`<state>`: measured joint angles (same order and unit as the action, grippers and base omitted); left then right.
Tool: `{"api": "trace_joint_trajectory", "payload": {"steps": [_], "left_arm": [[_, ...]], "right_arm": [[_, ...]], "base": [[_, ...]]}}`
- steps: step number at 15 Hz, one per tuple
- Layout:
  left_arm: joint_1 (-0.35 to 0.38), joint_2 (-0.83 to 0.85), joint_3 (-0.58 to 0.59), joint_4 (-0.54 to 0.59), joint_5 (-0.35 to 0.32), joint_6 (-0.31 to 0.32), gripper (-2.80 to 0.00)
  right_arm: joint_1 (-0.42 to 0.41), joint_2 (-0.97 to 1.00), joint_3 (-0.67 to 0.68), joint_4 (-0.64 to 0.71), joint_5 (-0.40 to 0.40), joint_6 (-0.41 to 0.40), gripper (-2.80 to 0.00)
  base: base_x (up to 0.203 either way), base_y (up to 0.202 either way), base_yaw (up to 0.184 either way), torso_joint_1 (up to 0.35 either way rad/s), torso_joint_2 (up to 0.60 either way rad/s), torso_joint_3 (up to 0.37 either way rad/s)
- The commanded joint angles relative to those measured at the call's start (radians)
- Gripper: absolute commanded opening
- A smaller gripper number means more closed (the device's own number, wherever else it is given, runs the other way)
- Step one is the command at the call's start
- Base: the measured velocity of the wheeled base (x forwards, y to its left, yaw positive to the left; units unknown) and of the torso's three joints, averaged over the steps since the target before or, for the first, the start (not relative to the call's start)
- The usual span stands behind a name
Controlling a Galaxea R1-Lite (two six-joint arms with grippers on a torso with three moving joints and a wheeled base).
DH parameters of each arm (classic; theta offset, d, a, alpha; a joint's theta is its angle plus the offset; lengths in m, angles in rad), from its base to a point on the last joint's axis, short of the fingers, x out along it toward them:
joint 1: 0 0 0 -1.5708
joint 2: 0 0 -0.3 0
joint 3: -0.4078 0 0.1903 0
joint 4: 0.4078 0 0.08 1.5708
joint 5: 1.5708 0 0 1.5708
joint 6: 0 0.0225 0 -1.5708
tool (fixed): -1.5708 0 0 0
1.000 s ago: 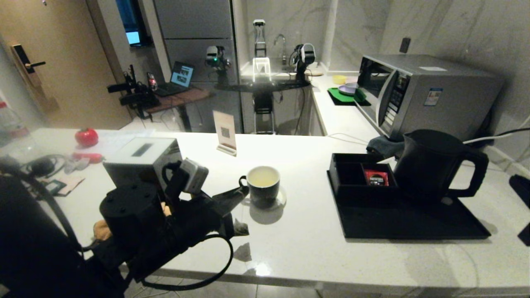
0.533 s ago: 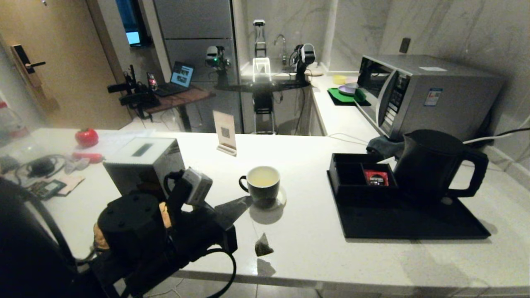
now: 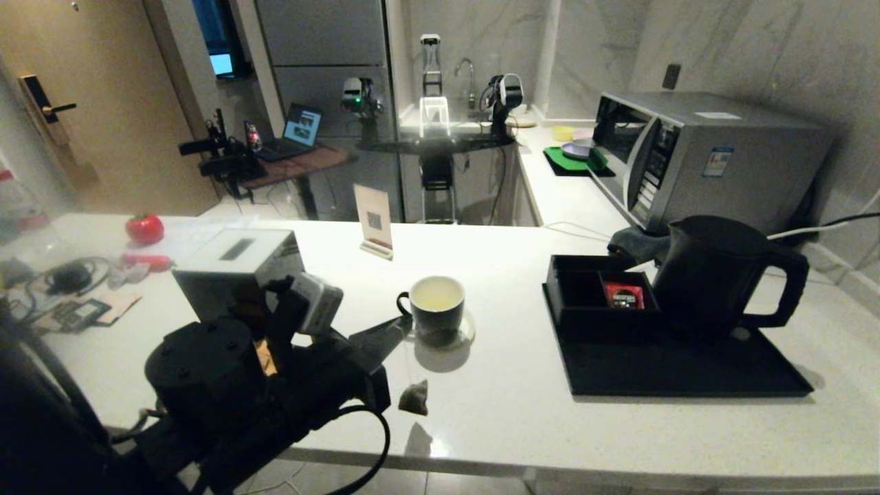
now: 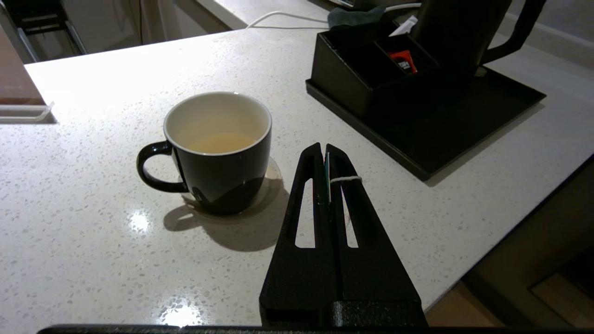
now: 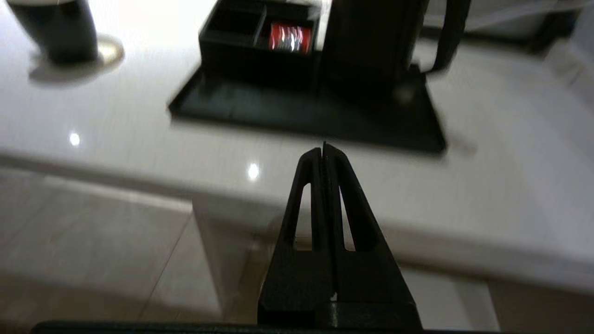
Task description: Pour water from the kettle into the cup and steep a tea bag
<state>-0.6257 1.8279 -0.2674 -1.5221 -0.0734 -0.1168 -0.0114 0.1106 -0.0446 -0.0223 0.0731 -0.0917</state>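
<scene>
The black cup point(image 3: 438, 307) point(image 4: 218, 153) stands mid-counter with pale yellowish water point(image 4: 221, 141) inside. My left gripper point(image 3: 405, 323) point(image 4: 324, 149) hovers just in front of the cup, shut on the tea bag's tag. The string point(image 4: 345, 179) loops over one finger. The tea bag point(image 3: 414, 399) dangles below it, just above the counter near the front edge. The black kettle point(image 3: 715, 275) point(image 5: 371, 41) stands on the tray at the right. My right gripper point(image 5: 323, 148) is shut and empty, low off the counter's front edge and out of the head view.
A black tray point(image 3: 687, 375) carries the kettle and a black compartment box point(image 3: 584, 292) with a red packet point(image 3: 624, 295). A microwave point(image 3: 708, 158) stands behind. A white box point(image 3: 234, 265), a sign card point(image 3: 372, 220) and a tomato point(image 3: 144, 227) are to the left.
The hanging tea bag has swung right, then part-way back, beneath my left gripper. My right arm has dropped out of the head view's right edge.
</scene>
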Motion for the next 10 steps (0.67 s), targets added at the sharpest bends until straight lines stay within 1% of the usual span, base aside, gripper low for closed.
{"api": "trace_joint_trajectory", "payload": {"steps": [1,2,3,6,7,10], "left_arm": [[0.000,-0.013,0.005,-0.048,0.000,-0.001,-2.80],[0.001,-0.016,0.005,-0.048,0.000,-0.003,-2.80],[0.001,-0.022,0.009,-0.048,0.000,-0.003,-2.80],[0.003,-0.043,0.017,-0.048,-0.006,-0.007,-2.80],[0.003,-0.047,0.017,-0.048,-0.008,-0.007,-2.80],[0.003,-0.063,0.019,-0.048,-0.002,-0.005,-2.80]], "right_arm": [[0.008,-0.111,-0.020,0.163,-0.056,-0.001,-2.80],[0.010,-0.111,-0.011,0.161,-0.079,0.011,-2.80],[0.010,-0.111,-0.011,0.160,-0.080,0.022,-2.80],[0.010,-0.111,-0.010,0.159,-0.086,0.126,-2.80],[0.010,-0.111,-0.011,0.159,-0.093,0.145,-2.80],[0.010,-0.111,-0.011,0.159,-0.095,0.145,-2.80]], "base": [[0.000,0.000,0.000,0.000,0.00,0.000],[0.000,0.000,0.000,0.000,0.00,0.000],[0.000,0.000,0.000,0.000,0.00,0.000],[0.000,0.000,0.000,0.000,0.00,0.000],[0.000,0.000,0.000,0.000,0.00,0.000],[0.000,0.000,0.000,0.000,0.00,0.000]]}}
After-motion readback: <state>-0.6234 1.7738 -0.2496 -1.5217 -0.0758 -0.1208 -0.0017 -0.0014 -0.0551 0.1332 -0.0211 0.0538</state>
